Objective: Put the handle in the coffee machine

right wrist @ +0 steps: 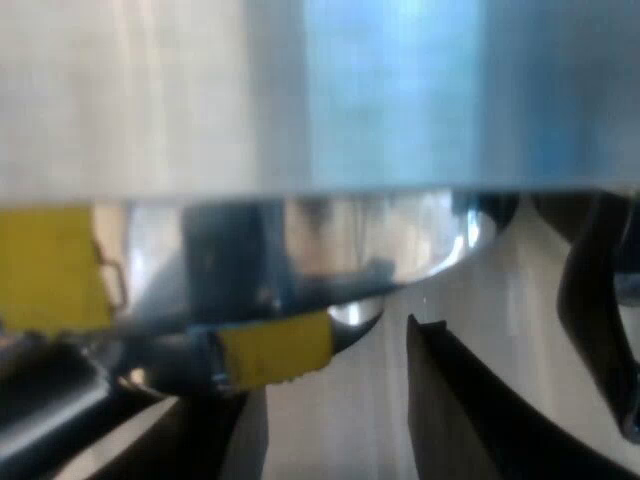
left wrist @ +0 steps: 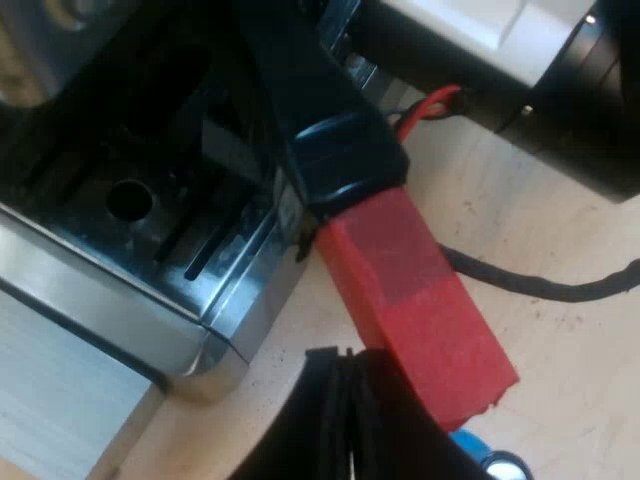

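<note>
Item: handle [left wrist: 335, 150], red end [left wrist: 420, 310] jutting past the espresso machine's [left wrist: 100, 290] drip-tray corner, over the worktop [left wrist: 545, 205]. It looks seated; you should still confirm the lock.
Your left end effector [left wrist: 350, 430]: narrow, empty, beside the red end.
Your right end effector [right wrist: 330, 430]: wide, empty.

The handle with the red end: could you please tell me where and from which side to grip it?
Probably the red end, across its flat long sides, coming from the free tip over the table; the dark part sits close against the espresso machine.
</note>
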You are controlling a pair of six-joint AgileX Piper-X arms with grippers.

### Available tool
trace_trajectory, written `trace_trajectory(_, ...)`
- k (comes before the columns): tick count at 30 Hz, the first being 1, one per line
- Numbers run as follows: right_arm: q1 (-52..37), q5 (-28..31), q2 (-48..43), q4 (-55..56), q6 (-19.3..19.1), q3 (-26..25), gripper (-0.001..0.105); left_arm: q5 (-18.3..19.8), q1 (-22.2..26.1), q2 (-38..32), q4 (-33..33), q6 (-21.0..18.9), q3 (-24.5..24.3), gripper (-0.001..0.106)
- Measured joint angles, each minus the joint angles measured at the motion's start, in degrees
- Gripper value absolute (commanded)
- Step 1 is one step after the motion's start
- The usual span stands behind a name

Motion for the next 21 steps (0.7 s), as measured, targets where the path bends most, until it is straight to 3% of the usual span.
trace_trajectory(10, 0.35, 1.68, 0.0, 0.12, -0.72, 0.0, 0.039, 3.82, 0.0, -1.41, -0.08, -1.4, 1.51, 0.0)
trace_trajectory(21, 2.03, 5.61, -0.79, 4.83, 0.25, 0.0, 0.039, 4.01, 0.0, -1.6, -0.08, -1.58, 3.39, 0.0)
